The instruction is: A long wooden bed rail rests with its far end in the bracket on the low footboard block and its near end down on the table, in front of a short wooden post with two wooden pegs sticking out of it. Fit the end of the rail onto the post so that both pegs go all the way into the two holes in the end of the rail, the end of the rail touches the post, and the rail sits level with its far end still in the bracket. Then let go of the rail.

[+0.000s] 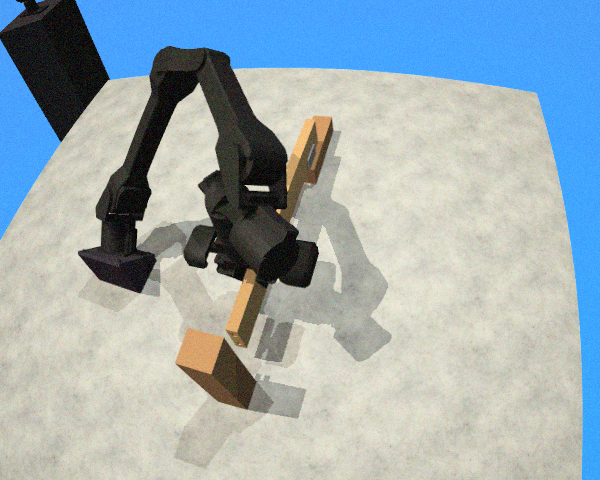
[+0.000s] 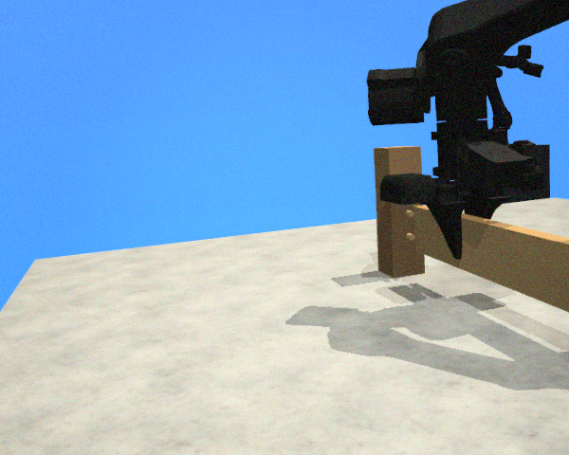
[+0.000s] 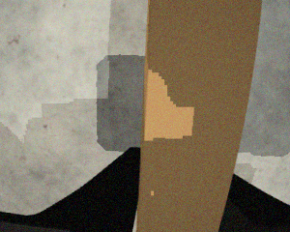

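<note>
Mottled pale-grey stone patterning covers the table, which reads as hard and matt. The bed rail is a long, straight, square-edged bar of tan wood. Its near end is raised off the table and stands just beside the post, apart from it; its far end lies at the footboard block. Seating in the bracket cannot be confirmed.

Handling: expect a stiff, moderately light member, awkward through length rather than weight. Dry wood should grip well, but a hold at one point may let the rail pivot. Grip the two broad side faces near the post end, leaving the end face free; the present hold suits this.

The post is an upright, rectangular orange-brown wooden block with sharp corners. The black pincer is nearly closed, its tapered fingers clamped across the rail's thickness. Two short, round, pale wooden pegs project from the post, one above the other. Treat them as the likely weak parts: align before pushing and avoid side load.
</note>
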`<control>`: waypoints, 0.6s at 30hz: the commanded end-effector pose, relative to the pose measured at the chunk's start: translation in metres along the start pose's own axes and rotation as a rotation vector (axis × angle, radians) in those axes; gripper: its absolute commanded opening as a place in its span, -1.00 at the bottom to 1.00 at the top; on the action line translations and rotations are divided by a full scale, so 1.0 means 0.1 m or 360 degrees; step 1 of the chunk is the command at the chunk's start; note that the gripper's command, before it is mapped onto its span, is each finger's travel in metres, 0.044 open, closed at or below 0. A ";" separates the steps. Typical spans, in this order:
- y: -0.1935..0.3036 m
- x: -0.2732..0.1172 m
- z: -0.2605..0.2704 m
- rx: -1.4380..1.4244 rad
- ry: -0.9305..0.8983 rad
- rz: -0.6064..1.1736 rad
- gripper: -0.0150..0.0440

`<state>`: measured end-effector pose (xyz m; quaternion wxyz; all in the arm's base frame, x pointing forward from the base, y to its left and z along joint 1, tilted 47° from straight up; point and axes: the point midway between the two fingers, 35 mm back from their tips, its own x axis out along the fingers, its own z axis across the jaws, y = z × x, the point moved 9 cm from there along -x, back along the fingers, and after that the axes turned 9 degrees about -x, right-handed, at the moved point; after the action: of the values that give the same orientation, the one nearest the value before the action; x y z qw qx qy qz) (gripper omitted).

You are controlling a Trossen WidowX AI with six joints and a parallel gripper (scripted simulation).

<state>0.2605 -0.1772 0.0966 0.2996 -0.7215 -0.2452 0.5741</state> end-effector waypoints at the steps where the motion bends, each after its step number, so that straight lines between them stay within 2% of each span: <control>1: 0.01 -0.01 0.00 -0.0003 0.0007 0.0005 -0.49; 18: -0.03 -0.01 -0.01 -0.0003 0.0007 0.0005 -0.49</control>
<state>0.2609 -0.1755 0.0968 0.2988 -0.7219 -0.2449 0.5741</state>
